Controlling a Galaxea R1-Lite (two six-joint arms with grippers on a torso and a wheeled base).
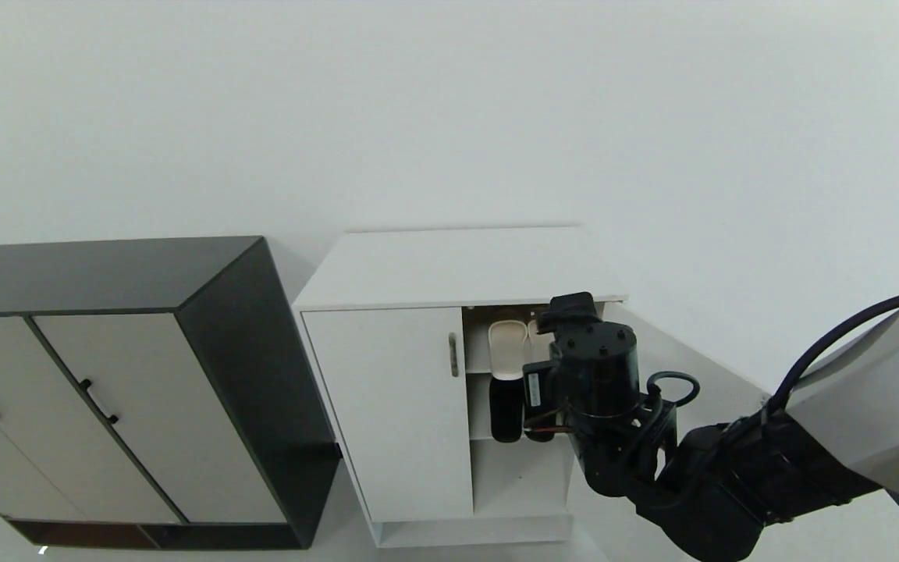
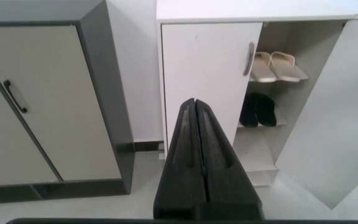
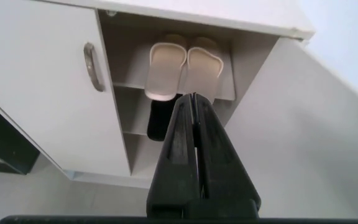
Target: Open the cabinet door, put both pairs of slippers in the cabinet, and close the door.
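The right claw (image 3: 194, 98) is pressed shut and empty before the small white wooden cabinet's (image 1: 387, 406) open right side; just beyond its tips the flat beige slippers (image 3: 166, 65) lie on the top shelf (image 3: 227, 93), the black slippers (image 2: 258, 109) one shelf below; the left claw (image 2: 195, 102), likewise shut and empty, faces the closed left door (image 2: 204, 68).

Slippers (image 3: 166, 65) inside cabinet (image 3: 36, 93), right half

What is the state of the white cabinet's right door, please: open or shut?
Open. The door stands swung out, leaving the white slippers and the black slippers on their shelves exposed.
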